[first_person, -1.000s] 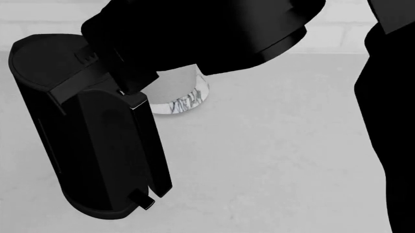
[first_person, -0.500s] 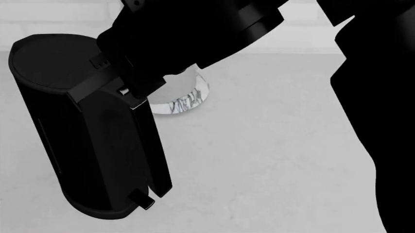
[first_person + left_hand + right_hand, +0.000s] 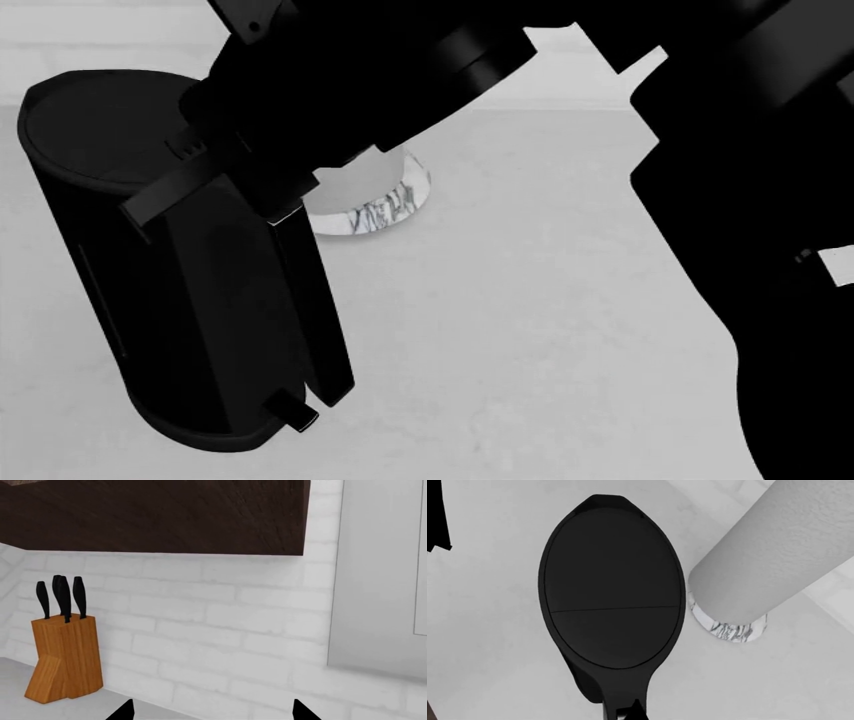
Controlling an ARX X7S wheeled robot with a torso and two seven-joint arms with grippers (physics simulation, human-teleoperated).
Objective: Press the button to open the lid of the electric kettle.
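Observation:
The electric kettle (image 3: 200,300) stands at the left, tall and glossy black, its handle (image 3: 314,310) facing me. Its lid (image 3: 614,587) lies flat on the body, matte black with a straight seam. My right gripper (image 3: 635,711) is shut, and its single dark tip sits over the top of the handle. A sliver of the silvery button (image 3: 619,716) shows beside that tip. In the head view the right gripper (image 3: 274,200) hides the button. My left gripper (image 3: 213,712) is open and empty, facing a wall away from the kettle.
A pale grey cylinder with a marbled white base (image 3: 376,205) stands just behind the kettle, also in the right wrist view (image 3: 774,555). The kettle's small black switch tab (image 3: 294,412) is at the handle's foot. A wooden knife block (image 3: 63,655) stands by the brick wall.
My right arm has swung further in and down over the kettle's top. The gripper now covers the button, which showed in the earlier head views. The kettle has not moved.

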